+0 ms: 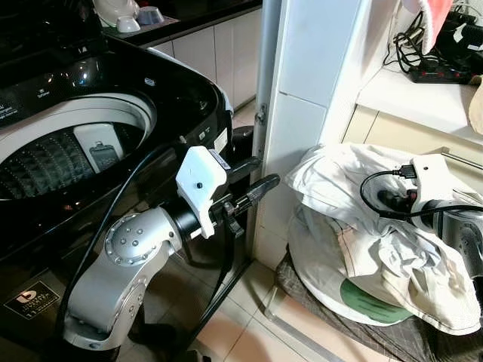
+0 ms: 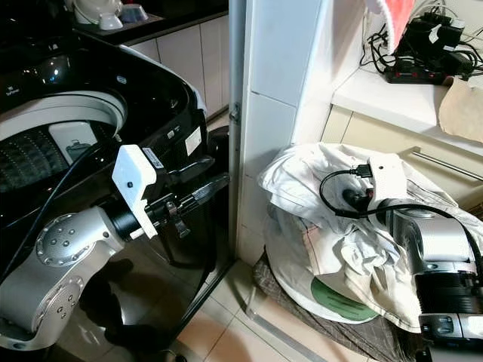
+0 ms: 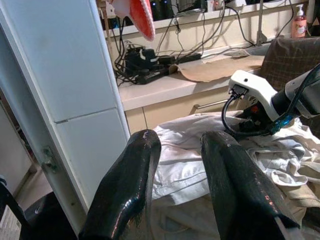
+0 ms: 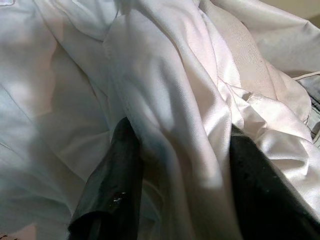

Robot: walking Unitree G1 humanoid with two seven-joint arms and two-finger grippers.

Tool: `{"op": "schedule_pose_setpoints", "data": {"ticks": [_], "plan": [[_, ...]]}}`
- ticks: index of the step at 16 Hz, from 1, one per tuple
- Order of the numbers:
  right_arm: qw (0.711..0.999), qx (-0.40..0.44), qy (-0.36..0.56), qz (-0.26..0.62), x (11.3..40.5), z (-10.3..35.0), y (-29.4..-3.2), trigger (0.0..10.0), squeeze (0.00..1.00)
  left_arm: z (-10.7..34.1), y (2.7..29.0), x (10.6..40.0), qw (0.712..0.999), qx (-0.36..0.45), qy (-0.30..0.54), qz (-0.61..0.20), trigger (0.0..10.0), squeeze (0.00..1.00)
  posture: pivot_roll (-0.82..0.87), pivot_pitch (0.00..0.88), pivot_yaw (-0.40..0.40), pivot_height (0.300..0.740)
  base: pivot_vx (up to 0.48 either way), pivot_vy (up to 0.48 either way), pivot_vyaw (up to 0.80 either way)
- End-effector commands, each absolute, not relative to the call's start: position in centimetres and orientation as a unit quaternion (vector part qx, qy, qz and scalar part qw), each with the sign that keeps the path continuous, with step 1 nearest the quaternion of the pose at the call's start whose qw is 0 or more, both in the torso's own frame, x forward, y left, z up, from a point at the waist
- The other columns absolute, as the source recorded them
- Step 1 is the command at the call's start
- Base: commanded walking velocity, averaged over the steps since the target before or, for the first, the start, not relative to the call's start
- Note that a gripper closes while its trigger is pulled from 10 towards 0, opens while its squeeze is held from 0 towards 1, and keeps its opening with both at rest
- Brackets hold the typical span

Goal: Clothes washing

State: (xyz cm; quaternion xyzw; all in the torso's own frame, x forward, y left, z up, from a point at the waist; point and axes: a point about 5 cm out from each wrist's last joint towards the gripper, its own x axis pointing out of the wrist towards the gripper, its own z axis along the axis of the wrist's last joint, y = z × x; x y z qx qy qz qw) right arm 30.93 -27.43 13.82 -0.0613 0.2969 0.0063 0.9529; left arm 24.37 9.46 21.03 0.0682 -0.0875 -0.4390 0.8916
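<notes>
Washing machine (image 1: 90, 143) with open drum at 10 o'clock, left end effector (image 1: 253, 192) beside it, fingers parted and empty, white clothes (image 1: 355, 249) heaped on a chair at 4 o'clock, right end effector (image 4: 182, 200) spread around a fold of white cloth.

washing machine (image 1: 189, 90) | labels and panel print present | too small to read

Both arms are silver metal with rounded joints; the left arm's joint (image 1: 133, 240) carries a ring of small screws. Each wrist wears a white plastic camera housing (image 1: 199, 179) fed by black cables. The left hand (image 3: 180, 185) has long, glossy black fingers.
</notes>
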Motion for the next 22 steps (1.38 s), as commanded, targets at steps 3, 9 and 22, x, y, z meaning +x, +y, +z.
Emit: {"op": "schedule_pose_setpoints", "data": {"ticks": [3, 9, 22], "plan": [[0.956, -0.051, 0.290, 0.000, 30.8, 13.8, -27.8, 0.0, 0.00, 21.0, 9.6, 24.8, 0.899, 0.074, -0.084, -0.424, 10.0, 0.00, -0.05, 0.004, 0.016, 0.740, 0.000, 0.000, 0.00], [0.976, -0.031, 0.214, 0.004, 31.3, 16.5, -27.5, 0.0, 0.00, 21.7, 10.2, 25.6, 0.914, 0.077, -0.103, -0.386, 10.0, 0.00, -0.05, 0.006, 0.019, 0.740, 0.000, 0.000, 0.00], [0.825, 0.316, -0.092, 0.460, 29.6, 35.0, -11.2, 0.0, 0.00, 25.4, 9.1, 27.3, 0.906, -0.021, -0.184, -0.379, 10.0, 1.00, -0.04, 0.000, 0.013, 0.740, 0.000, 0.000, 0.00]]}}
